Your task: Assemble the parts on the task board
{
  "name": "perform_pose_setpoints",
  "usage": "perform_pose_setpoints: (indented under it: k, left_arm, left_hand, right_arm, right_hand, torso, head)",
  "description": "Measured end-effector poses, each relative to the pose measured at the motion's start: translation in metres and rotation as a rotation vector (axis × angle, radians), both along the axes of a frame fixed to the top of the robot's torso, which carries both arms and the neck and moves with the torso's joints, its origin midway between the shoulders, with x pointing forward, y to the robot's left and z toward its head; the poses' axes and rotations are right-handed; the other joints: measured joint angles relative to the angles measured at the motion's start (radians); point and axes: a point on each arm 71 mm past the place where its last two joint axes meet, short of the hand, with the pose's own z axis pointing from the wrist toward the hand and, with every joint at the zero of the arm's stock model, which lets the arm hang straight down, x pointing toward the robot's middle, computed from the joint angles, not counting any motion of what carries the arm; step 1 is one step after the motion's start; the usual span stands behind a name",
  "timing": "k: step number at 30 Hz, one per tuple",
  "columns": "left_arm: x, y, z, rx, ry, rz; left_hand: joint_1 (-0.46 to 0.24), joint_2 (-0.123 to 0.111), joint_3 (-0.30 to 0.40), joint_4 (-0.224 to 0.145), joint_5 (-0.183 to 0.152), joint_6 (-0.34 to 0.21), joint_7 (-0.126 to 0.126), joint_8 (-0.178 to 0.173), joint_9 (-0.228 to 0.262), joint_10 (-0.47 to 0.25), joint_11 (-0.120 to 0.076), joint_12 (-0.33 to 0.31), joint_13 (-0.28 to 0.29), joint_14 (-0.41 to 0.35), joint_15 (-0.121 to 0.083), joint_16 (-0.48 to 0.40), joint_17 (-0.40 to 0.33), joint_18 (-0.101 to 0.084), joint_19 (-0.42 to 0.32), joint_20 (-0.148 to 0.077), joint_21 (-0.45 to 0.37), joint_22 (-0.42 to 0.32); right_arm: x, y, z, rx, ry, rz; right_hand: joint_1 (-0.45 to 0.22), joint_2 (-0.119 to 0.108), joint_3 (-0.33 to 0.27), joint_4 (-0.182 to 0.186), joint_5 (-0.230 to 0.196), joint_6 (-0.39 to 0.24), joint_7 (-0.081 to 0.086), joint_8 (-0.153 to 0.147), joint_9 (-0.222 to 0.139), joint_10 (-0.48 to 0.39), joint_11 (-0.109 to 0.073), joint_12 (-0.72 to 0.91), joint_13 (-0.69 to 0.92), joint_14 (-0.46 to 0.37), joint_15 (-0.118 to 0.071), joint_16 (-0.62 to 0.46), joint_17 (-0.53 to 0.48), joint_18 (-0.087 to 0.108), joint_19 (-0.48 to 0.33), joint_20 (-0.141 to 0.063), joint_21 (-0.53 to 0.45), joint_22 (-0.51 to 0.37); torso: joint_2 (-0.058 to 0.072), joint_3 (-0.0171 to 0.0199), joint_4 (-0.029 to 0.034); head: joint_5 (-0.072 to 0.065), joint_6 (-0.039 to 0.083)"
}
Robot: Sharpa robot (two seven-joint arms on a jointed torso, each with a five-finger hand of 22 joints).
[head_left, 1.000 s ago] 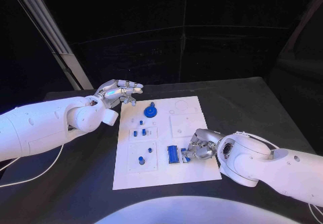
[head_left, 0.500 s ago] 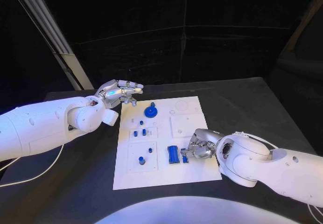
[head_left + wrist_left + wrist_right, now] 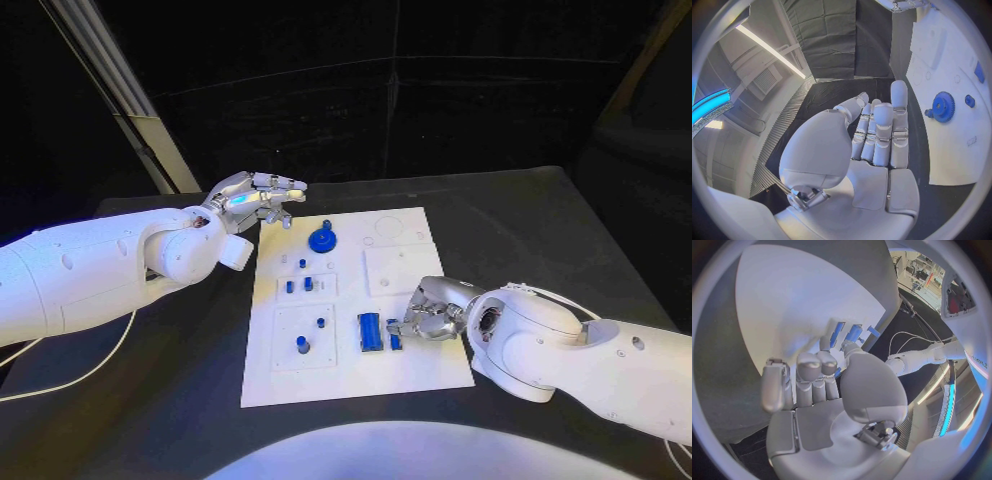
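White task board (image 3: 411,270) lay mid-table with blue parts on it: a gear (image 3: 325,240) near its far end, a long block (image 3: 369,331) near the right hand (image 3: 430,315), whose fingers reached the neighbouring part; grasp unclear. Left hand (image 3: 257,200) hovered off the board's far-left corner, fingers extended, holding nothing.

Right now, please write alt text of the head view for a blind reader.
A white rectangular task board lies on a black table. The right hand reaches two long blue parts at its near edge; the left hand hovers open beside its far corner, near a blue gear.
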Motion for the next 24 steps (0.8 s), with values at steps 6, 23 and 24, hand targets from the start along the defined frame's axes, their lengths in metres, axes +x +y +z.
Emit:
perform_pose_setpoints:
  k: [6, 23, 24]
  left_arm:
    - [0.000, 0.001, 0.000, 0.001, 0.000, 0.001]
    - [0.007, 0.000, -0.007, -0.028, -0.029, 0.073]
    - [0.008, 0.000, -0.008, -0.033, -0.031, 0.082]
  left_hand:
    - [0.000, 0.000, 0.000, 0.000, 0.000, 0.000, 0.000, 0.000, 0.000, 0.000, 0.000, 0.000, 0.000, 0.000, 0.000, 0.000, 0.000, 0.000, 0.000, 0.000, 0.000, 0.000]
    - [-0.060, -0.021, -0.066, 0.051, 0.000, -0.036, 0.018, -0.005, -0.002, -0.017, 0.037, -0.099, -0.007, -0.310, 0.067, -0.478, -0.321, 0.000, -0.279, 0.070, -0.311, -0.204]
    - [-0.062, -0.018, -0.073, 0.053, 0.000, -0.036, 0.018, -0.011, -0.002, -0.013, 0.041, -0.118, -0.007, -0.320, 0.076, -0.529, -0.345, 0.000, -0.300, 0.080, -0.342, -0.230]
  right_arm:
    - [0.001, -0.016, 0.002, 0.026, -0.021, -0.027]
    - [0.086, -0.070, 0.003, 0.712, -0.043, -0.252]
    - [0.092, -0.071, 0.003, 0.749, -0.051, -0.265]
  right_hand:
    - [0.064, -0.005, -0.030, -0.005, -0.037, -0.099, 0.037, -0.056, -0.013, -0.064, 0.034, -0.136, -0.091, -0.019, 0.019, -0.051, -0.068, 0.000, -0.048, 0.014, -0.044, -0.080]
    - [0.323, 0.051, -0.010, -0.078, -0.165, -0.252, 0.155, -0.128, -0.082, -0.393, 0.171, -0.810, -0.738, -0.381, 0.177, -0.781, -0.525, 0.102, -0.512, 0.158, -0.878, -0.926]
    - [0.329, 0.056, -0.010, -0.086, -0.173, -0.255, 0.155, -0.128, -0.089, -0.398, 0.176, -0.824, -0.764, -0.398, 0.185, -0.811, -0.542, 0.102, -0.519, 0.165, -0.909, -0.947]
  torso:
    - [-0.001, 0.0002, -0.0012]
    - [-0.040, -0.0170, -0.0047]
    - [-0.043, -0.0182, -0.0056]
  head:
    - [0.000, 0.006]
    - [-0.012, 0.076]
    - [-0.012, 0.084]
